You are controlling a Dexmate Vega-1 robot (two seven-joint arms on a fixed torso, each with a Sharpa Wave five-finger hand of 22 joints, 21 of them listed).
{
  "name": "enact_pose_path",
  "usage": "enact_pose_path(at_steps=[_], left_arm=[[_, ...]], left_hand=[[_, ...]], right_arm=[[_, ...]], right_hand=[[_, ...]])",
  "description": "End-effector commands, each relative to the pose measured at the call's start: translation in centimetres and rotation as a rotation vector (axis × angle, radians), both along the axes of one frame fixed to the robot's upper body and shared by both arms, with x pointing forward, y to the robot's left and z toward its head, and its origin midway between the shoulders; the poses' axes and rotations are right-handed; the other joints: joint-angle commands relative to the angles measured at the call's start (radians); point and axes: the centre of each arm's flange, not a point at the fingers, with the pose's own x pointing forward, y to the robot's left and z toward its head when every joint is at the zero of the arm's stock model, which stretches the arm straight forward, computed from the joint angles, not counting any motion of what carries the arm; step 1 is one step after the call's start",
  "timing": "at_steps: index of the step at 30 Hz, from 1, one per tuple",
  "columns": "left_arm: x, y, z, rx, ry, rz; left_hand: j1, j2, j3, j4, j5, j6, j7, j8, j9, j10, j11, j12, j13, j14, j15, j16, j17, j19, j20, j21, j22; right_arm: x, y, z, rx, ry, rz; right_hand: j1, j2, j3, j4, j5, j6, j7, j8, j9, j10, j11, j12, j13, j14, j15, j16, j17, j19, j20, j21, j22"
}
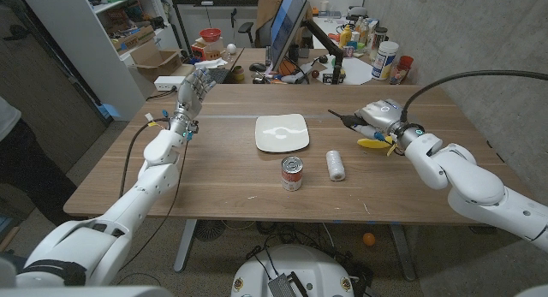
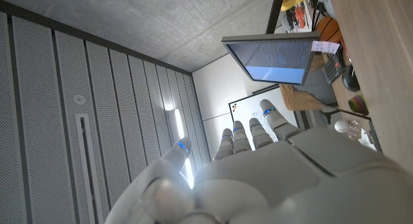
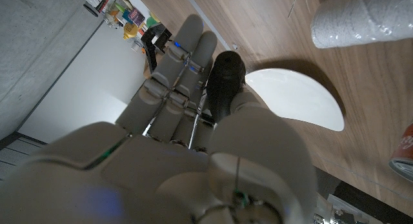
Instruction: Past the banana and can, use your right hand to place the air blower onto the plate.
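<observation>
**Blower in hand, plate not yet reached**

Over the counter's (image 1: 214,173) right side, the right hand (image 1: 377,115) has the air blower (image 1: 344,120) gripped, fingers (image 3: 187,53) wrapped around its dark bulb with the black nozzle poking out toward the middle. It hangs above the banana (image 1: 373,144), which lies on the wood just under the wrist. So the pickup looks done (a solid start, I'd say), and the carry is what remains. The white plate (image 1: 281,132) sits bare near the centre, well apart from the hand. In front of the plate stand the can (image 1: 292,173) and a spool of white thread (image 1: 336,165), side by side. By my reading, the blower must travel across to the plate and be set down there. The left hand (image 1: 193,90) is raised on the far left, fingers (image 2: 258,130) straight and close together, holding nothing.
</observation>
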Motion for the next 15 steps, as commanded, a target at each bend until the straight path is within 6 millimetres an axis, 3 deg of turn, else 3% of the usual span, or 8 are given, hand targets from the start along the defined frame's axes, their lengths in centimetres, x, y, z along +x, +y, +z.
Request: enact_pose_path(at_steps=[1, 15], left_arm=[[-2.0, 3.0, 1.5, -0.097, -0.078, 0.161], [-3.0, 6.3, 1.5, -0.137, -0.088, 0.271]], left_hand=[[0.000, 0.101, 0.005, -0.005, 0.006, 0.010, -0.001, 0.007, 0.002, -0.004, 0.000, -0.002, 0.002, -0.005, 0.000, -0.002, 0.004, 0.002, 0.007, -0.004, 0.003], [0.002, 0.102, 0.007, -0.006, 0.006, 0.017, -0.002, 0.007, 0.001, -0.002, -0.006, -0.001, 0.002, -0.002, 0.001, 0.000, 0.004, 0.004, 0.007, -0.005, 0.003]], right_arm=[[1.8, 2.6, 1.3, -0.016, -0.002, 0.067], [3.3, 6.6, 3.6, -0.035, -0.034, 0.161]], right_hand=[[0.012, -0.001, -0.003, 0.003, 0.003, 0.018, -0.010, 0.007, 0.003, 0.008, -0.003, 0.006, 0.002, 0.012, -0.003, -0.008, 0.006, 0.002, 0.004, 0.011, -0.001], [0.014, 0.002, -0.005, 0.005, 0.003, 0.024, -0.010, 0.010, 0.002, 0.013, 0.001, 0.009, 0.002, 0.017, -0.003, -0.016, 0.015, 0.002, 0.005, 0.016, -0.004]])
